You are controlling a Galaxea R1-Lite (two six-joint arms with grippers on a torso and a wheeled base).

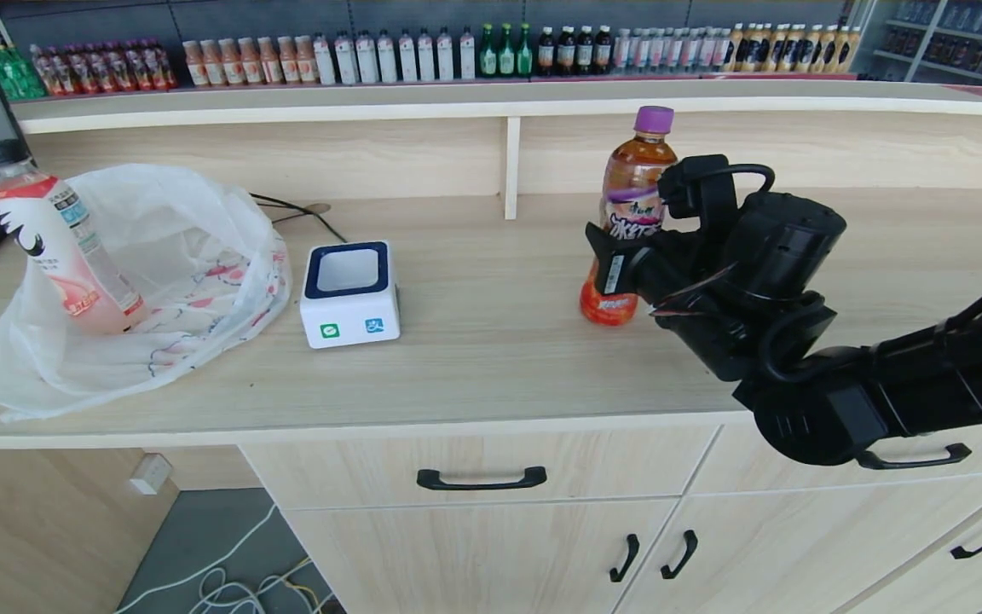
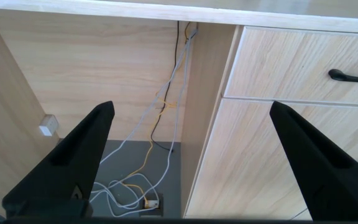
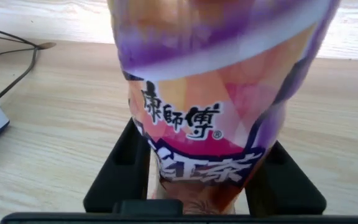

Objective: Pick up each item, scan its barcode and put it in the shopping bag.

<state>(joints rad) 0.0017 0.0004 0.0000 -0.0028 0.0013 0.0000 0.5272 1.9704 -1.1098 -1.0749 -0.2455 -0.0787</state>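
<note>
A tea bottle [image 1: 632, 196] with a purple cap and orange-purple label stands upright on the wooden counter [image 1: 491, 358], right of centre. My right gripper [image 1: 623, 269] is shut on the tea bottle [image 3: 216, 93] at its lower half, one black finger [image 3: 120, 177] pressed on each side. A white barcode scanner [image 1: 348, 292] with a dark blue rim sits mid-counter. At the left lies a translucent shopping bag [image 1: 193, 256] with a pink-labelled bottle [image 1: 65, 247] leaning in it. My left gripper [image 2: 191, 109] hangs open below the counter edge, holding nothing.
A black cable [image 1: 295, 209] runs behind the scanner. An upright divider [image 1: 510, 166] splits the counter's back wall. Several drink bottles [image 1: 423, 55] line the raised shelf behind. Drawers with black handles [image 1: 481, 480] sit under the counter; loose cables [image 2: 160, 124] hang in the gap beside them.
</note>
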